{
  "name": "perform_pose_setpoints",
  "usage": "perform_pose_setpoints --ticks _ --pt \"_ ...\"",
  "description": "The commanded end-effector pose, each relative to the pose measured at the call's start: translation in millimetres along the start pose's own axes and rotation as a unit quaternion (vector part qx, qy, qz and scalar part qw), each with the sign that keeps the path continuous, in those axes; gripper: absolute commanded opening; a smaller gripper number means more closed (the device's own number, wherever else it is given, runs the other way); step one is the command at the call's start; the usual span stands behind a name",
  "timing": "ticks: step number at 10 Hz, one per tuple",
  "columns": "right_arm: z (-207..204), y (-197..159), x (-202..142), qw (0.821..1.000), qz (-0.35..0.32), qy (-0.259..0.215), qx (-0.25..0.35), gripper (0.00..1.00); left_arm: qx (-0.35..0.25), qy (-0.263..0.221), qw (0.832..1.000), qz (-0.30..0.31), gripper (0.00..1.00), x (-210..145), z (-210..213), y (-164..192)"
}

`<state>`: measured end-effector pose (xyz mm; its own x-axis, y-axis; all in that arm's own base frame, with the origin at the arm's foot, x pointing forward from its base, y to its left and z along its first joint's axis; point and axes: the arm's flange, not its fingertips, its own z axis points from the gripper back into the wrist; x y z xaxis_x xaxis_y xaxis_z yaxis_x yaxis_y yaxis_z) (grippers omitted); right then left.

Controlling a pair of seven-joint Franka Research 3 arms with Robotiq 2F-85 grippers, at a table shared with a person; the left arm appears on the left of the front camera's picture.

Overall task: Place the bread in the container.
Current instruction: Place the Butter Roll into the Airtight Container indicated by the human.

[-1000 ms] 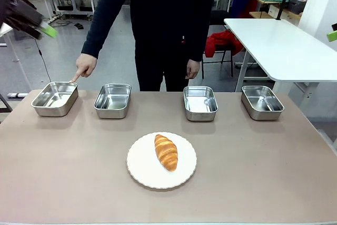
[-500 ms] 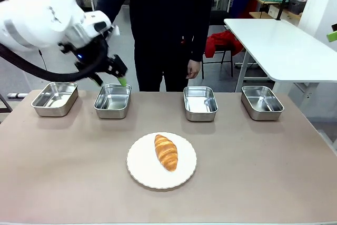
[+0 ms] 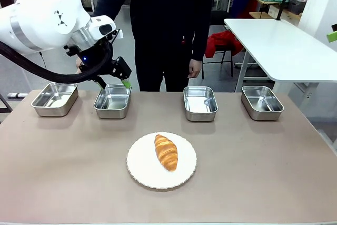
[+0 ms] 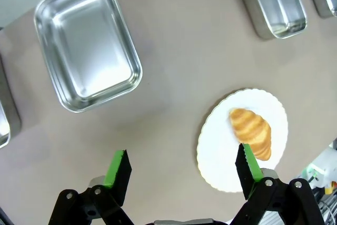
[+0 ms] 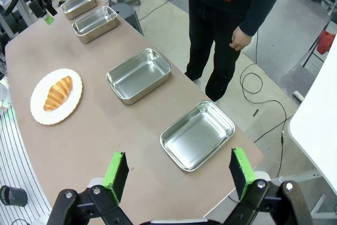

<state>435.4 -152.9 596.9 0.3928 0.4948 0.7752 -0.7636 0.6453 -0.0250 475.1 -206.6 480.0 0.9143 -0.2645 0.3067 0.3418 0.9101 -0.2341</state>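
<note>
Bread (image 4: pixel 253 129) partly behind left pincer (image 4: pixel 181 156)

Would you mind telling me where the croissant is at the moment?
In the front view the croissant lies on the round white plate in the middle of the table, nearer the robot than the row of four steel pans.

front level, wrists overhead, sharing bread (image 3: pixel 166 152)
</note>
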Motion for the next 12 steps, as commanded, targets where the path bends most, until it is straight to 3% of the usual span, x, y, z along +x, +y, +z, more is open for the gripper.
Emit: perform_pose_setpoints --ticks 1,2,5,7,12 --pt "0.1 -0.4 1.0 1.000 0.002 -0.008 0.001 1.00 0.003 -0.004 1.000 -0.009 1.00 -2.6 1.9 3.4" --pt "0.1 -0.4 1.0 1.000 0.002 -0.008 0.001 1.00 0.000 0.000 1.000 0.000 1.00 0.0 0.0 0.0" --pt "0.1 -0.4 1.0 1.000 0.002 -0.008 0.001 1.00 0.058 0.032 0.996 0.061 1.00 -22.7 -28.9 -82.1" --pt "0.1 -0.4 1.0 1.000 0.002 -0.008 0.001 1.00 0.062 0.028 0.989 0.132 1.00 -37.5 -52.6 -115.9" --pt "0.1 -0.4 1.0 1.000 0.002 -0.008 0.001 1.00 0.120 0.051 0.971 0.200 1.00 -59.8 -118.4 -152.1"
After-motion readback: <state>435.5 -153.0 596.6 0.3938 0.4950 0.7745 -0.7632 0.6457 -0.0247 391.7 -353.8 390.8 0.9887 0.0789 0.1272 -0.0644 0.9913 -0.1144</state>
